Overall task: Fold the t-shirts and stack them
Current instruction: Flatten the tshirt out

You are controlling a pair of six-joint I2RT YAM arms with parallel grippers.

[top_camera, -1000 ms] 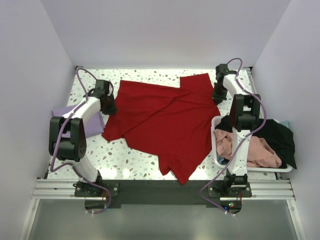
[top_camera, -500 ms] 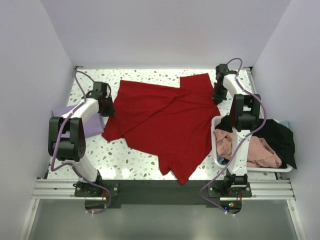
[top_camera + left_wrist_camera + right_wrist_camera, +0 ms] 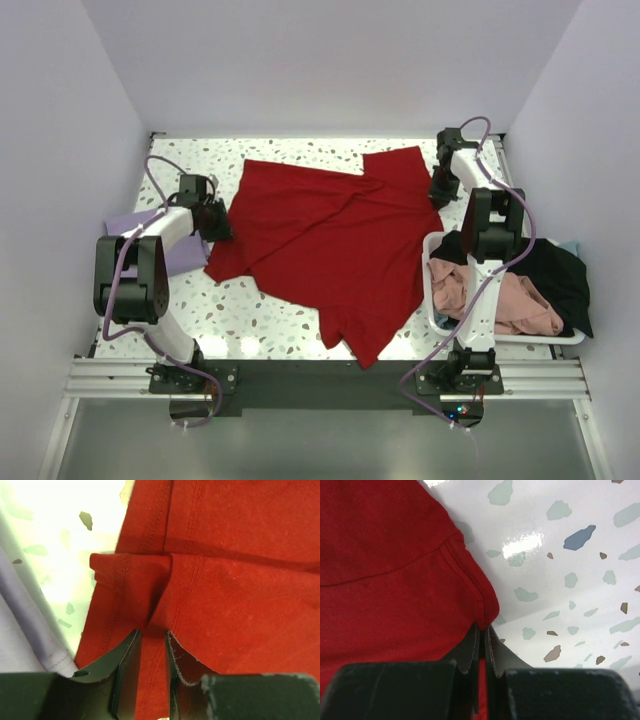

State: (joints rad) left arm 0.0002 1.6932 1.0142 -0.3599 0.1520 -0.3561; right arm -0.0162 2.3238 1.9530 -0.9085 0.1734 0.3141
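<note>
Cloth, lavender (image 3: 188, 256): lies at the left edge of the table (image 3: 270, 312), just left of the red shirt. The left arm covers part of it, so I cannot tell how neatly it is folded.
Left gripper (image 3: 152, 636): has slid slightly nearer along the red shirt's left edge. Its jaws, shut a moment ago, now stand a little apart. A pinched crease of hem runs into the gap, and I cannot tell whether they still bear on it.
Red shirt (image 3: 330, 240): spread across the middle of the table, still rumpled, with a diagonal fold and a flap doubled over near the front.
Change: the shirt has shifted slightly to the right, and the left arm has begun to let go. I judge this the end of the flattening step, with no fold yet made.
Right gripper (image 3: 482, 631): at the far right, jaws together and clamped on the red shirt's sleeve corner.
Basket (image 3: 433, 268): at the near right, holding a salmon shirt (image 3: 500, 300) and a black shirt (image 3: 556, 272) that spills over the right rim.
Hidden: the neckline does not show, the basket heap hides its lower layers, and a pale scrap behind the black shirt is too small to name.
</note>
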